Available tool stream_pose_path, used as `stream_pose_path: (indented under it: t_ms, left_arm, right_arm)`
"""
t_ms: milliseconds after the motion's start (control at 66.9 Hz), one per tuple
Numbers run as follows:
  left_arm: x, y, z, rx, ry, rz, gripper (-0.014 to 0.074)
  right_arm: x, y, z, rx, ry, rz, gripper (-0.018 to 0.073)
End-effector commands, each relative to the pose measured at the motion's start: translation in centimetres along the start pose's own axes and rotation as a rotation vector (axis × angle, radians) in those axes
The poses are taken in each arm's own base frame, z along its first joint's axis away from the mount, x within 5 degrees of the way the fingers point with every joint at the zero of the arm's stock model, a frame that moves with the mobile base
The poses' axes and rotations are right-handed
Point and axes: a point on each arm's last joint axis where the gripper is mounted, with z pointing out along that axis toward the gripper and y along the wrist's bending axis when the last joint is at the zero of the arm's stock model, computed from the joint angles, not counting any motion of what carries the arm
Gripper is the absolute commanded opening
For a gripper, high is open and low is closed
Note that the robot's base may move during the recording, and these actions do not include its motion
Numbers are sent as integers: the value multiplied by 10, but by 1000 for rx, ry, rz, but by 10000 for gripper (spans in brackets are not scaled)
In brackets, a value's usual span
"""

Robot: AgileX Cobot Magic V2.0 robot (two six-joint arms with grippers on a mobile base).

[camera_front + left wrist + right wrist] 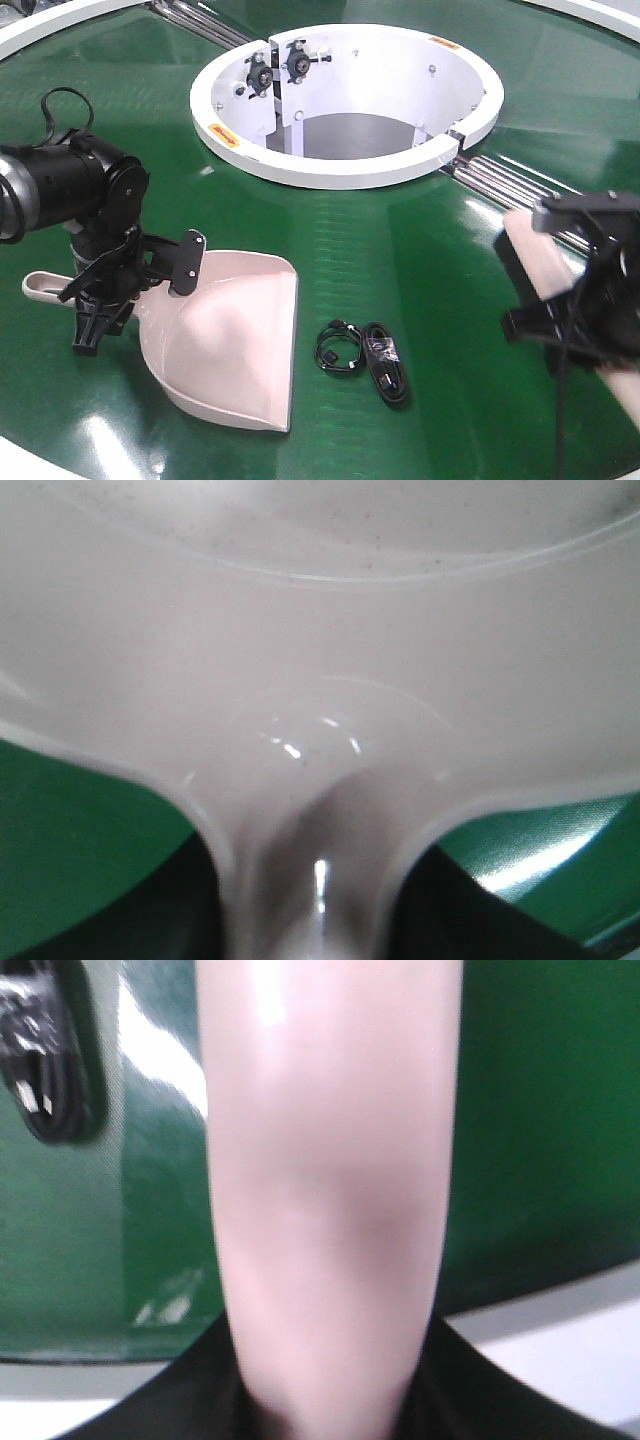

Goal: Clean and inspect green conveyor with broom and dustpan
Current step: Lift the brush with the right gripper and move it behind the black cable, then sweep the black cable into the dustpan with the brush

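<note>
The pale pink-beige dustpan point(235, 335) lies flat on the green conveyor point(420, 230), its wide lip facing the right. My left gripper point(98, 308) is shut on its handle, whose slotted end point(38, 286) sticks out to the left. The left wrist view shows the dustpan point(320, 650) filling the frame, with the handle pinched in my left gripper point(315, 920) between dark fingers point(185, 910). At the right edge, my right gripper point(575, 322) is shut on the beige broom point(540, 255), which is blurred. The right wrist view shows the broom point(330, 1180) running up from my right gripper point(330, 1405).
A coiled black cable point(365, 358) lies on the belt just right of the dustpan's lip; the same cable point(45, 1080) shows in the right wrist view. The white ring-shaped housing point(330, 170) with an open centre stands behind. The conveyor's white rim point(570, 1345) is near the right gripper.
</note>
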Motion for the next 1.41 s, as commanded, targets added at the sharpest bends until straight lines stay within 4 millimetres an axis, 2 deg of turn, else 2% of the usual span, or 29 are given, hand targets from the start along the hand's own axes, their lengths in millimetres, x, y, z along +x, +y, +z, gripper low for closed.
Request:
stream_pose_path:
  t_ms: [0, 75, 149, 284, 538, 658, 987, 1256, 1390]
  left_arm:
    - [3, -1, -22, -47, -6, 10, -7]
    - [3, -1, -22, -47, -6, 10, -7]
    - [3, -1, -22, -47, -6, 10, -7]
    - [3, -1, -22, -47, -6, 10, -7]
    - [3, -1, -22, -47, -6, 10, -7]
    - [3, -1, -22, -47, -6, 10, -7]
    - [3, -1, -22, -47, -6, 10, -7]
    - [3, -1, -22, -47, -6, 10, -7]
    - [3, -1, -22, -47, -6, 10, -7]
  right_arm:
    - [19, -4, 6, -2, 5, 50, -6]
    - [38, -4, 26, -24, 51, 68, -6]
    - [47, -3, 37, -58, 47, 93, -6]
    - [48, 2, 42, -118, 38, 129, -5]
    - [31, 12, 42, -158, 40, 141, -3]
    - [20, 27, 47, -139, 60, 78, -3]
    - [-9, 65, 74, -76, 173, -18, -3]
    - [-23, 94, 93, -67, 274, -66, -3]
    - [-32, 114, 95, -87, 284, -94, -3]
